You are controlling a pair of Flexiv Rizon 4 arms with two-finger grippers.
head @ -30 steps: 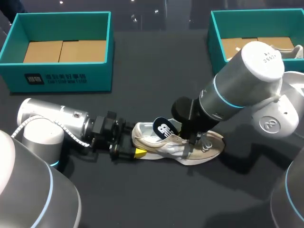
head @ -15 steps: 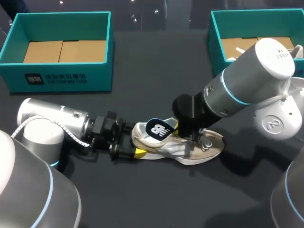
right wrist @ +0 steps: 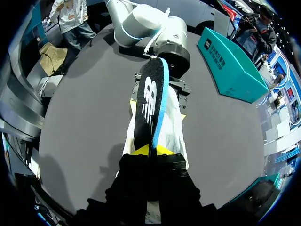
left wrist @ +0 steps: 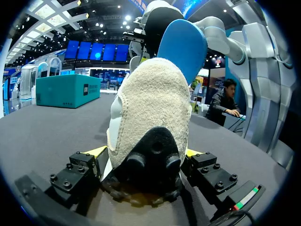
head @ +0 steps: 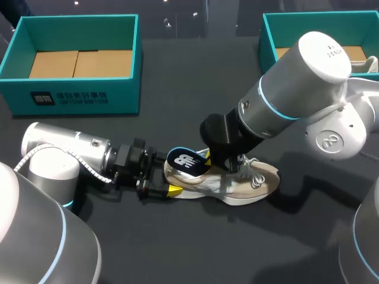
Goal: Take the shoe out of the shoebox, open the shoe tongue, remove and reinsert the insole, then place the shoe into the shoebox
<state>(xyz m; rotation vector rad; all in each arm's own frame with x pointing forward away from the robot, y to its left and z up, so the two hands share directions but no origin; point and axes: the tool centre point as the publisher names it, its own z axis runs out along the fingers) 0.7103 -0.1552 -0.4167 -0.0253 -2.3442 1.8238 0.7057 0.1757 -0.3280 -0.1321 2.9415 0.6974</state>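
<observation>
Head view: the shoe lies sole-down on the dark table, just toward 6 o'clock of centre, with its heel to 9 o'clock and its toe to 3 o'clock. The left gripper, entering from 9 o'clock, has its fingers set wide and pressed against both sides of the heel; the left wrist view confirms this. The right gripper, on the arm entering from 3 o'clock, is nearly closed, nipping one end of the dark, blue-edged insole between its yellow tips. The insole slants above the shoe's opening, its free end over the heel; whether any part remains inside cannot be determined. One teal shoebox sits at 10 o'clock and a second shoebox at 2 o'clock
</observation>
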